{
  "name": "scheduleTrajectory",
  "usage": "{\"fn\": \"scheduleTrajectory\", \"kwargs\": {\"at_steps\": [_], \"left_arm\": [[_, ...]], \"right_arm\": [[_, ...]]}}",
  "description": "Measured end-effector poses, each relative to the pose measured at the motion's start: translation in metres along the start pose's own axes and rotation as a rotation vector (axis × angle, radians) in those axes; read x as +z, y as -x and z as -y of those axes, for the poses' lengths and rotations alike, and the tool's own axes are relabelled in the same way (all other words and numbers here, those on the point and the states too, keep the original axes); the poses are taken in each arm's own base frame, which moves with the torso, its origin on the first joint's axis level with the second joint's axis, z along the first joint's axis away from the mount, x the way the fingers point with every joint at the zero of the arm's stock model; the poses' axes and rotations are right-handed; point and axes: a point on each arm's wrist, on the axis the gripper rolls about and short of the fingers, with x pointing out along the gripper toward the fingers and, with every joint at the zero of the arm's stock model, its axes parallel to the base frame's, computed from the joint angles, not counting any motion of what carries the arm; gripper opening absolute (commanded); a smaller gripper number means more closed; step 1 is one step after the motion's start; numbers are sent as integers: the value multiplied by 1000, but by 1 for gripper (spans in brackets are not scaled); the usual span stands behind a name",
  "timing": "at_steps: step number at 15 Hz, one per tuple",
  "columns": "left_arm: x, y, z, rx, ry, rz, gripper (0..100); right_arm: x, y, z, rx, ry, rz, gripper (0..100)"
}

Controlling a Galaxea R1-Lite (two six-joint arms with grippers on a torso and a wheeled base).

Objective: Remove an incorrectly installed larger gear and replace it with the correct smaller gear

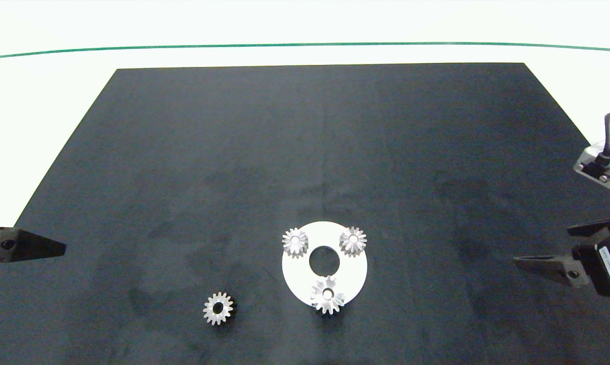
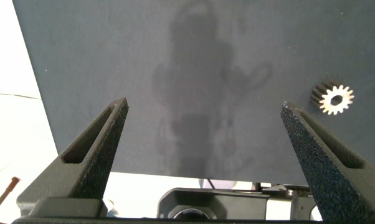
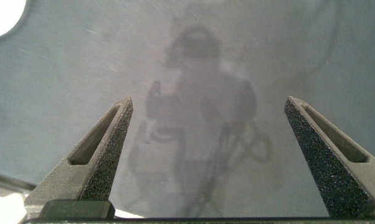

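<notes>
Larger gear (image 1: 328,298), shiny steel with long pointed teeth, sits on the near edge of my flat white ring plate (image 1: 353,271), two blunt-toothed gears (image 1: 295,242) at its far side. Smaller gear (image 1: 218,308) lies loose, near-left on the matte black mat (image 1: 305,152). Left gripper (image 2: 203,115) and right gripper (image 3: 206,115) hover at the mat's sides, jaws apart.

- The larger gear (image 1: 328,296), shiny silver with long pointed star-like teeth and a round bore, sits flat on the near edge of a white ring-shaped plate (image 1: 353,268), its teeth overhanging the rim.
- The smaller gear (image 1: 218,308), silver with short blunt teeth, lies flat on the dark mat (image 1: 183,152), well left of the plate.
</notes>
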Motion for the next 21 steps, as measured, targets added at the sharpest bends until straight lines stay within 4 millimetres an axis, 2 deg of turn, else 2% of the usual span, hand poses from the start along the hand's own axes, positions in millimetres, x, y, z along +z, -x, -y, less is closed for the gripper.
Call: {"fn": "scheduleTrajectory", "kwargs": {"at_steps": [5, 10, 17, 21], "left_arm": [[-3, 10, -1, 4, 6, 24, 100], [-6, 27, -6, 42, 30, 69, 100], [-7, 31, -8, 83, 40, 82, 100], [-7, 28, -9, 122, 37, 71, 100]], "right_arm": [[41, 7, -29, 109, 87, 1, 100], [72, -13, -76, 152, 166, -40, 100], [98, -24, -128, 211, 317, -158, 100], [103, -34, -164, 208, 412, -187, 100]]}}
